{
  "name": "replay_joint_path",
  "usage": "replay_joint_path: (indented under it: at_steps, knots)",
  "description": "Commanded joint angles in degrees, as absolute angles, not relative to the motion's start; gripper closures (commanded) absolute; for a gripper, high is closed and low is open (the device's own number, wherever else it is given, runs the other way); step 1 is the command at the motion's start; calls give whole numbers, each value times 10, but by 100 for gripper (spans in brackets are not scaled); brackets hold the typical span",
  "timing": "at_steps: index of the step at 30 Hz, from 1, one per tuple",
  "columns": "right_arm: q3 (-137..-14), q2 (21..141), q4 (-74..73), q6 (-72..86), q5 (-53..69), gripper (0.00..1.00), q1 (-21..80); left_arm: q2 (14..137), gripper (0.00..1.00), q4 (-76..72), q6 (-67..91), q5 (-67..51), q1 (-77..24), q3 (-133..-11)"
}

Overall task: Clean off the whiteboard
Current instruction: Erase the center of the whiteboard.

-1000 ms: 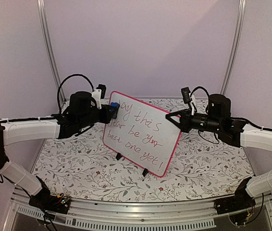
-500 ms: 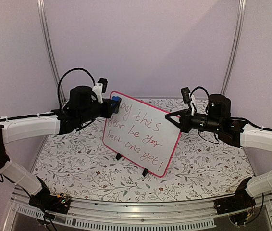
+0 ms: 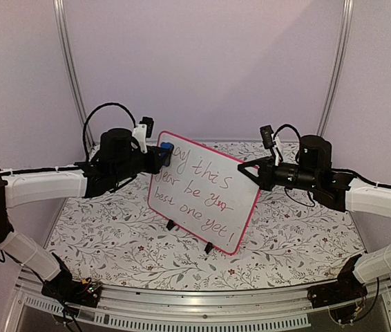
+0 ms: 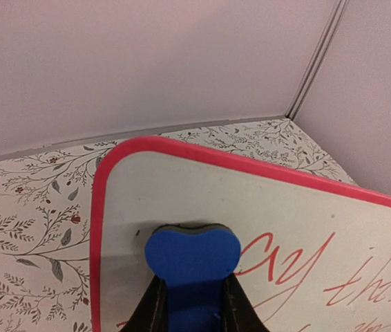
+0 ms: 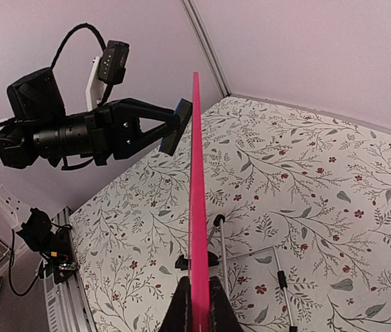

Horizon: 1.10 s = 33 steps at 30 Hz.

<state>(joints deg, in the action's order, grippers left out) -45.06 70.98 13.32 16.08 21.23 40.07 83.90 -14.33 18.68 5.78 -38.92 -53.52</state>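
Note:
The whiteboard (image 3: 202, 194) stands upright on two black feet in the middle of the table, pink-red frame, red handwriting across it. My left gripper (image 3: 162, 153) is shut on a blue eraser (image 4: 191, 257), which presses against the board's top left corner (image 4: 140, 207), left of the first red letters. That corner patch is wiped white. My right gripper (image 3: 251, 170) is shut on the board's right edge, which shows as a thin pink line in the right wrist view (image 5: 197, 207). The left arm and the eraser (image 5: 176, 131) show beyond it.
The table has a floral cloth (image 3: 112, 242). A wire stand (image 5: 264, 277) props the board from behind. Lilac walls and metal poles (image 3: 71, 69) enclose the back and sides.
My left gripper with the eraser has shifted slightly up and right along the board's top left corner, then back a little. The right gripper and board have not moved.

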Motion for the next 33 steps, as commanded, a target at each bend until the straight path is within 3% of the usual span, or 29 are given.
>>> replay_joint_path:
  at_steps: [1,23,33]
  knots:
    - [-441,726,75,121,268,100,424,833,86,-147,199,58,-397,-504]
    - [-443,730,75,122,269,100,424,826,86,-152,212,65,-402,-460]
    - [-443,731,75,121,269,100,424,836,86,-135,187,80,-413,-500]
